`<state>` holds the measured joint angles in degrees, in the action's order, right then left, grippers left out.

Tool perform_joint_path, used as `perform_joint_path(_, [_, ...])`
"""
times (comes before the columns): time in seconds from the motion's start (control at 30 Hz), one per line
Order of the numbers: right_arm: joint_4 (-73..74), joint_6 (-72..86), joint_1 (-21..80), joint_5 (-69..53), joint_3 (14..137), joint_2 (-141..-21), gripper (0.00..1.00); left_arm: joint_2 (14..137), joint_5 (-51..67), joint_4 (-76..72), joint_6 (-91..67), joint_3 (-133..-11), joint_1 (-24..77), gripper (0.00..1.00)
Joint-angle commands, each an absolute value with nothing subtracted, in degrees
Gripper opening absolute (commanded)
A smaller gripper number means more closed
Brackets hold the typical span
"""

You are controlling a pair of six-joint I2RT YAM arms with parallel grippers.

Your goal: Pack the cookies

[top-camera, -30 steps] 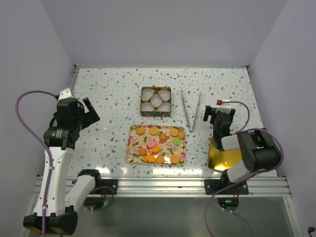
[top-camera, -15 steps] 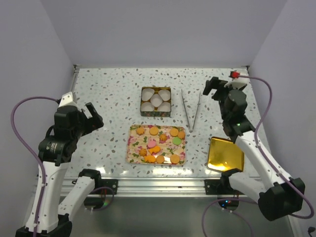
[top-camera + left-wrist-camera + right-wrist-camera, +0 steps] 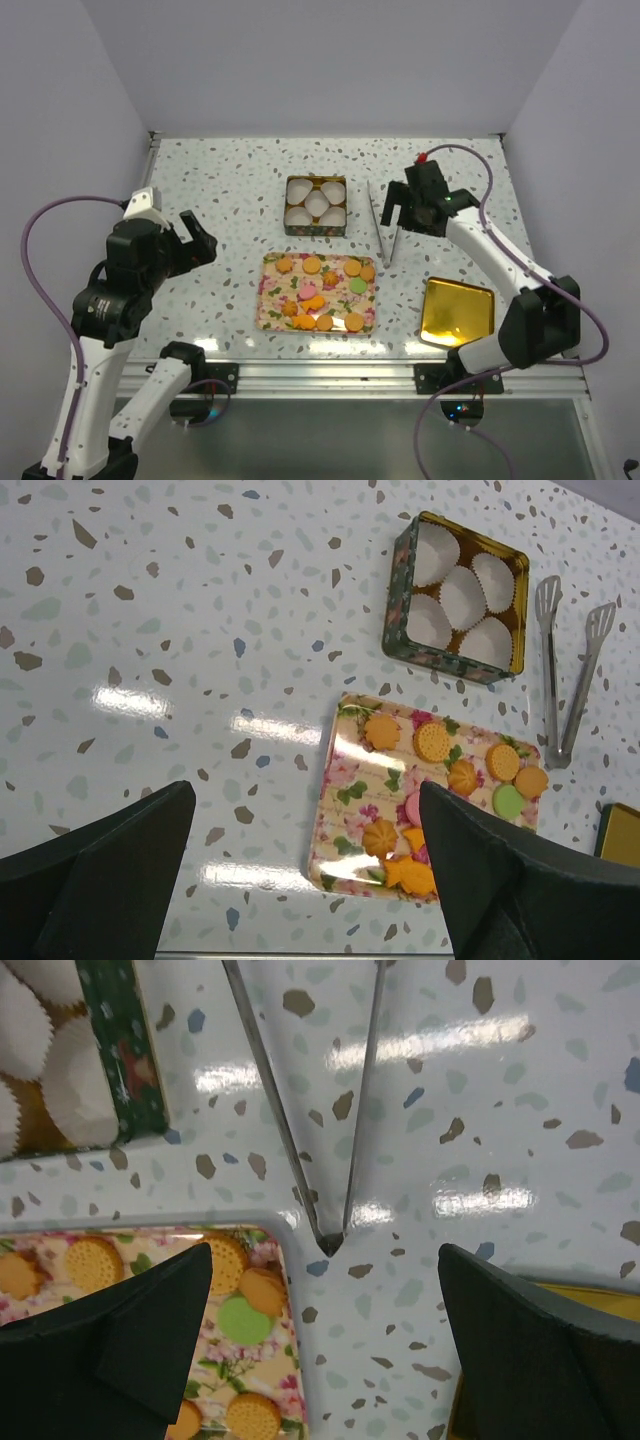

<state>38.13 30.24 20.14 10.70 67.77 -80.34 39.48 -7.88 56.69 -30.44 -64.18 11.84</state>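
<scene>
Cookies (image 3: 306, 292) - all loose on the floral tray (image 3: 268, 290), mid-counter toward the near edge. None packed yet. The green tin (image 3: 315, 229) sits just beyond the tray, its white paper cups (image 3: 317, 203) empty. The gold lid (image 3: 458, 312) lies by the near right corner.

Right claw (image 3: 322, 1252) - fingers spread wide, holding nothing, hanging over the hinge end of the steel tongs (image 3: 280, 1115). The tongs lie flat on the counter (image 3: 220, 180), right of the tin, with the hinge pointing at the near edge.

Left claw (image 3: 305, 790) - also spread and empty, above bare counter left of the tray.

Risks as I judge them:
- The tongs are thin, slick and flat on the counter. A descent set slightly off could catch one arm only, or skid them away.
- The hinge lies just beside the tray's far right corner. A finger coming down there could knock the tray and scatter the cookies.
- A grasp too close to the hinge would leave little squeeze at the tips, and cookies would slip out mid-carry.
- Too much squeeze could crack the cookies; they look brittle.
- The paper cups look light, so a cookie pushed in at an angle could tip or drag one.
- Nothing braces the tin or tray - either may slide when touched.
</scene>
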Motion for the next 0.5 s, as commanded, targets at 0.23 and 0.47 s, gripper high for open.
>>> perform_joint_path(0.23, [44.48, 28.04, 22.50, 5.01, 72.86, -93.33, 0.99, 39.81, -6.15, 55.11, -28.83, -65.92, 13.36, 1.00])
perform_joint_path(0.47, [43.33, 26.81, 22.50, 6.32, 76.72, -101.85, 0.99, 40.78, -7.56, 55.46, -28.13, -65.83, 13.54, 1.00])
